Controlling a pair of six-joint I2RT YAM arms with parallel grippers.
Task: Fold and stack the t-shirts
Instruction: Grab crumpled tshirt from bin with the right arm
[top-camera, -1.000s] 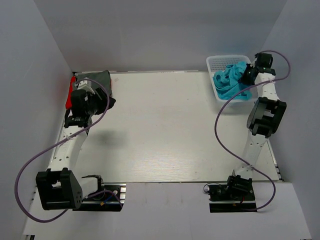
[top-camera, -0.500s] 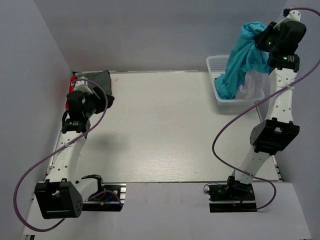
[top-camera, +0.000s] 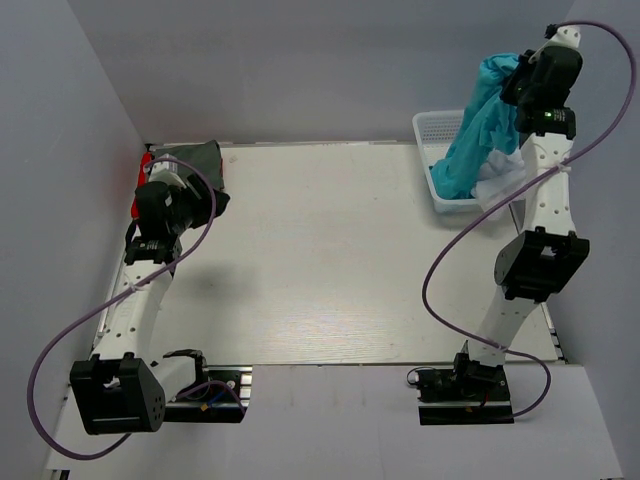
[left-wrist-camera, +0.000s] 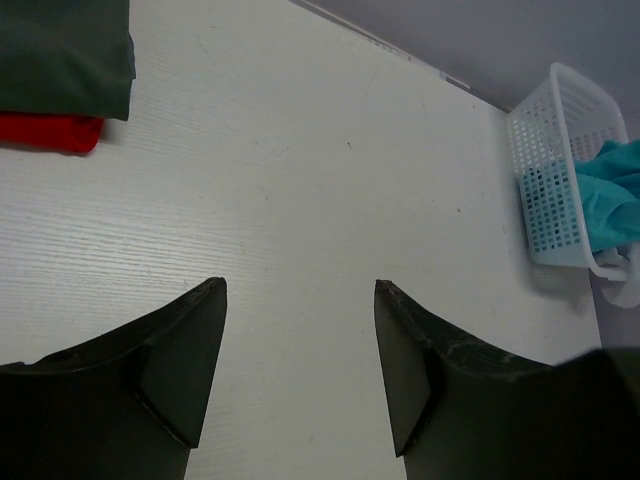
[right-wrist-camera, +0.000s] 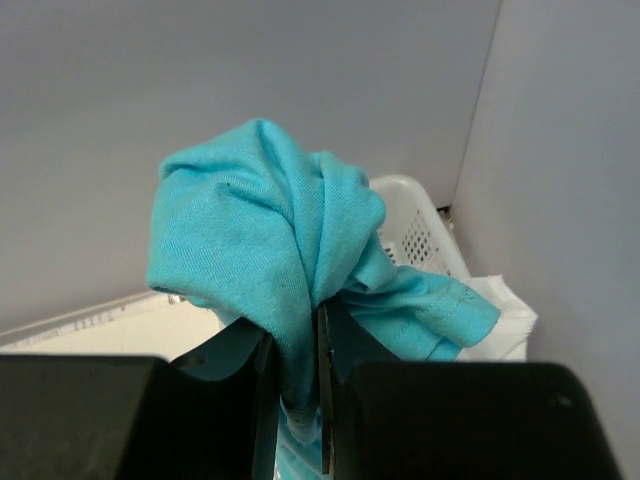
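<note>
RISK | your right gripper (right-wrist-camera: 297, 340) pinches the turquoise t-shirt (top-camera: 480, 130) tight, upper right | its hanging hem may tip the basket (top-camera: 430, 125) | left gripper (left-wrist-camera: 300, 290) wide, empty

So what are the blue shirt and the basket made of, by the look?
Turquoise shirt: soft matte cloth, probably cotton knit; it drapes in folds, fine weave visible. Basket: likely rigid white plastic; moulded grid of small holes, smooth rim.

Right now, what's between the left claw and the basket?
Only bare table: the left wrist view shows nothing between the open left claw and the white basket; the top view agrees.
</note>
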